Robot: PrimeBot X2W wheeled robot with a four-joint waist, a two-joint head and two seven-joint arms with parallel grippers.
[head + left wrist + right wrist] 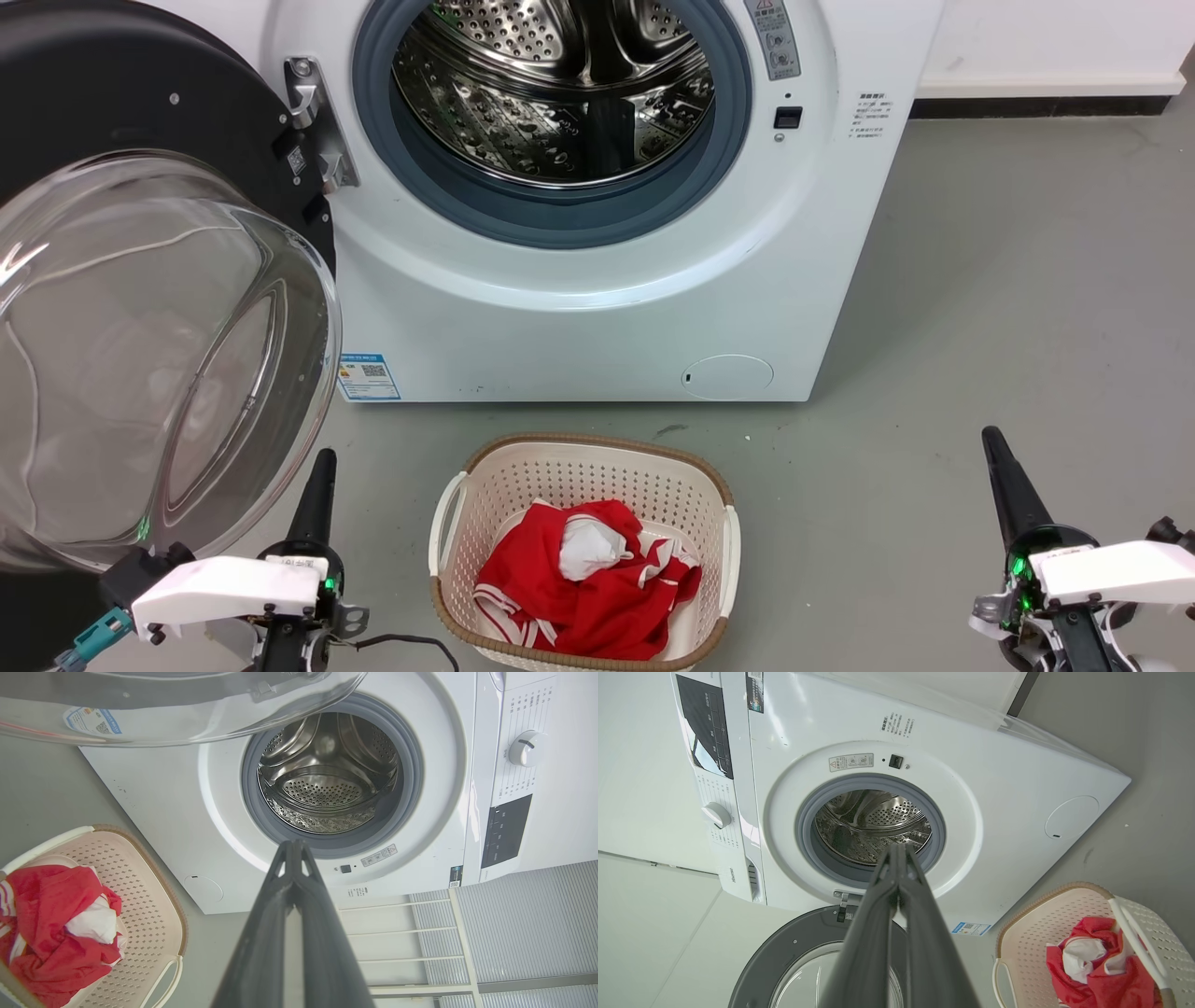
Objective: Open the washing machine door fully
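1. Door: washing machine door (159,317) swung wide off the washing machine (597,308), hung on the hinge (313,121) at the machine's left side, glass bowl bulging toward me.
2. Machine mouth uncovered: steel drum (560,84) and grey rubber ring (560,219) in plain sight.
3. My left gripper (322,462): fingers pressed together, nothing between them; off the machine's lower left corner, just beside the bowl's lower edge, contact unclear.
4. My right gripper (991,439): fingers pinched together, empty; off the machine's front right corner, well apart from it.
5. Basket (448,523) on the floor before the machine, red and white cloth (579,597) inside.
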